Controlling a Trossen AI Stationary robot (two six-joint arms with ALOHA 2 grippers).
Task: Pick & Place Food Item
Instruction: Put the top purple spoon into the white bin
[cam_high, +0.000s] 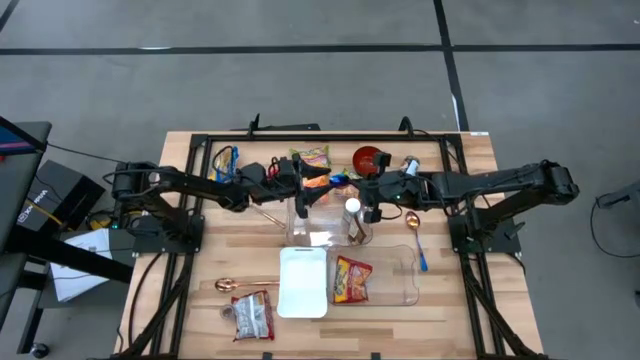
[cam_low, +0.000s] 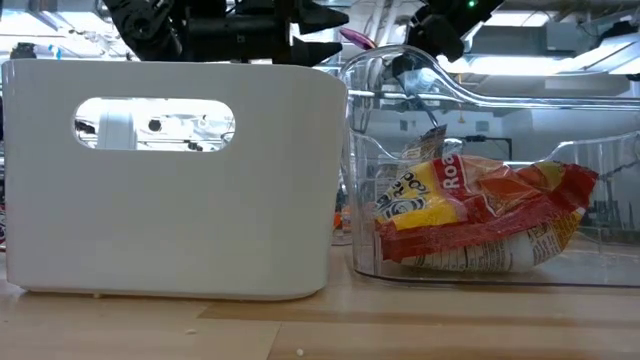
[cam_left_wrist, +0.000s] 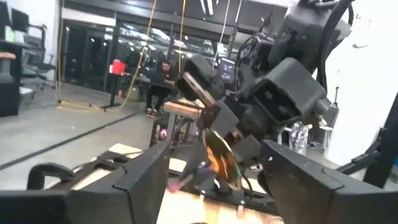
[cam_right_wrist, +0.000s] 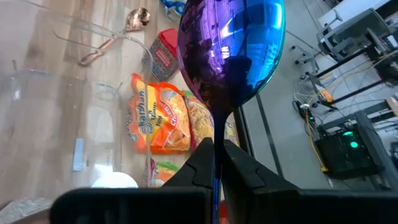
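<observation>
My right gripper (cam_right_wrist: 216, 163) is shut on a shiny blue-purple spoon (cam_right_wrist: 231, 53) above the table's middle (cam_high: 364, 192). My left gripper (cam_left_wrist: 214, 186) stands open just left of it (cam_high: 310, 186) and faces it. The spoon (cam_left_wrist: 221, 163) shows ahead of the left fingers, apart from them. A red-and-yellow food packet (cam_low: 480, 215) lies flat in the clear bin (cam_high: 400, 290). Another packet (cam_high: 252, 316) lies on the table near the front left. More noodle packets (cam_right_wrist: 158, 121) lie at the far side. My right gripper pinches the spoon's thin handle (cam_right_wrist: 217, 144) between its two fingers. The fingers lie along the handle, coming from the table's right and slanting a little down. The spoon's bowl sticks out beyond the fingertips, and the spoon is lifted clear of the table.
A white bin (cam_high: 302, 283) stands beside the clear bin near the front. A jar (cam_high: 352, 222) stands under the grippers. A copper spoon (cam_high: 232, 285) lies at the left and a blue-handled one (cam_high: 416, 238) at the right. A red bowl (cam_high: 370, 158) sits at the far side.
</observation>
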